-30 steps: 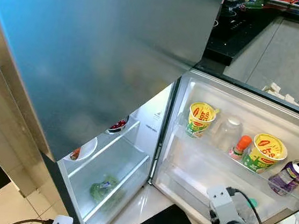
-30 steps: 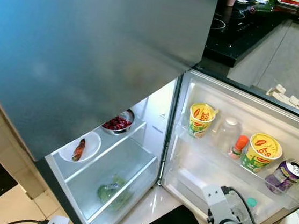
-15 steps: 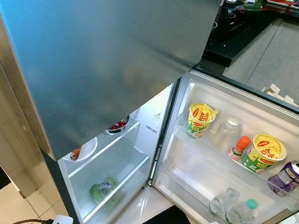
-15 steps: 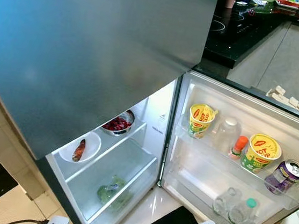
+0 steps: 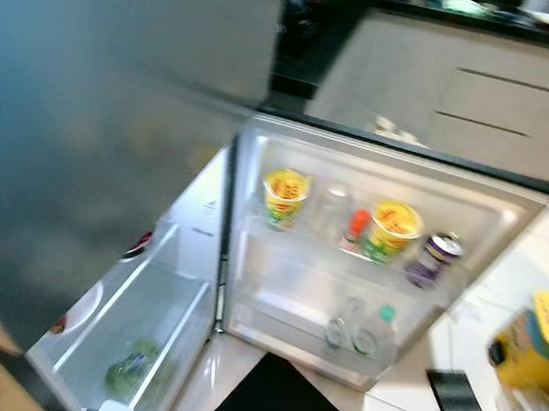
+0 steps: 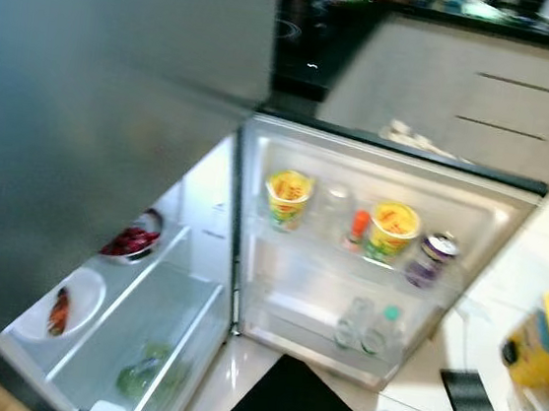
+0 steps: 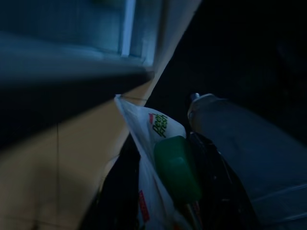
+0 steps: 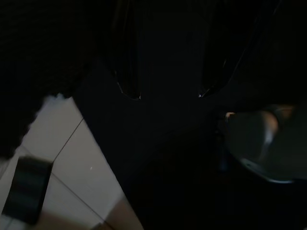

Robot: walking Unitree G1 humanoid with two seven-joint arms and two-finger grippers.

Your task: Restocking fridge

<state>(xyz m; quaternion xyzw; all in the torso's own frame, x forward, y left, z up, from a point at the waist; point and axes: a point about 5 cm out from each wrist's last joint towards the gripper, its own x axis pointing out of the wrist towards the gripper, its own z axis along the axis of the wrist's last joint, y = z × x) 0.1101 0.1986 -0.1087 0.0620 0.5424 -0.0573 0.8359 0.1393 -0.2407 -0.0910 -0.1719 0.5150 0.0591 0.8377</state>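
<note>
Fridge open, shelves part stocked

Door (image 5: pixel 375 277) of the fridge swung wide. On its upper shelf, side by side: cup (image 5: pixel 286 195), clear jar (image 5: pixel 332 207), red-capped bottle (image 5: pixel 355 229), second cup (image 5: pixel 394 229), can (image 5: pixel 430 259). On the lower shelf two water bottles (image 5: pixel 365 327) stand together. Inside the fridge: greens (image 5: pixel 128 372) in the drawer, a bowl (image 6: pixel 131 242) of something red and a plate (image 6: pixel 63 306) above. Left wrist view, dim: white bag (image 7: pixel 156 163) with a green item (image 7: pixel 176 168). Right gripper (image 8: pixel 165 93): fingers apart, holding nothing, over a dark mat. Left gripper: cannot tell.
</note>
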